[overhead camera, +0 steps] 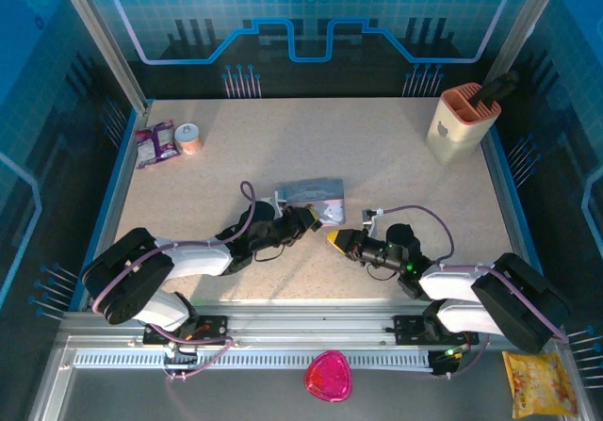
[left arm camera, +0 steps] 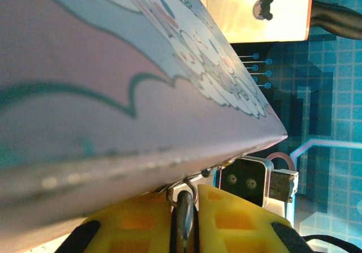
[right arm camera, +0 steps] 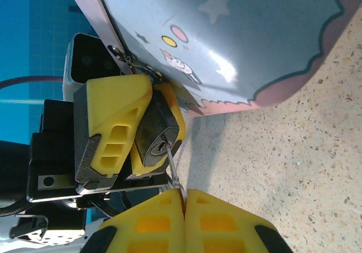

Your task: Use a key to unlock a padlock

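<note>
Pinching the small dark padlock (right arm camera: 157,137), the left claw (overhead camera: 309,219) holds it just beside the tin's (right arm camera: 237,32) edge, shackle toward the tin and keyhole end facing the right claw (right arm camera: 184,210). The thin key (right arm camera: 173,165) runs straight between the two claws, tip at the keyhole, its other end clamped in the right claw, whose jaws are pressed together on it.

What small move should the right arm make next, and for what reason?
Probably push the key straight further into the padlock, before any turning. The shut right end effector pinches the key, whose tip meets the keyhole while bare blade shows outside it. The left end effector clamps the padlock steady beside the tin.
</note>
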Available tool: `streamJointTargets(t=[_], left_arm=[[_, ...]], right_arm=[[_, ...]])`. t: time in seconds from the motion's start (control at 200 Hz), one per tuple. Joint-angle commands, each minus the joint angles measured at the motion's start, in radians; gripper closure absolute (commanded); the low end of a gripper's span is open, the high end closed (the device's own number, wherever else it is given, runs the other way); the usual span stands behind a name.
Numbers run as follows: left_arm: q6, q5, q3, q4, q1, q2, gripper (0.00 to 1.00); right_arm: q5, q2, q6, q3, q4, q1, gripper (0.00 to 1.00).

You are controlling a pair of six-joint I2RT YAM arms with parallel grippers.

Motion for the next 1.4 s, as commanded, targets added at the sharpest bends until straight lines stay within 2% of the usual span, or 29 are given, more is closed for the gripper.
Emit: streamJointTargets(t=[0.0,0.235,1.051,1.391], left_arm=[[-0.018,0.036,-0.006,0.127,0.001,-0.028,1.0],[-0.017,0.033,-0.003,0.14,0.0,-0.023,1.0],[-0.043,0.036,-0.007,0.197,-0.01,0.006,1.0],[-0.056,0.037,-0.002,0.21,-0.03,0.003,1.0]], right_arm=[[0.004,-0.006,0.007,0.001,0.037,-0.016,1.0],[-0.008,0.012,0.038,0.003,0.099,-0.014,1.0],[0.002,0.031,0.054,0.0,0.15,-0.013,1.0],[-0.007,0.13,0.093,0.001,0.28,-0.017,1.0]])
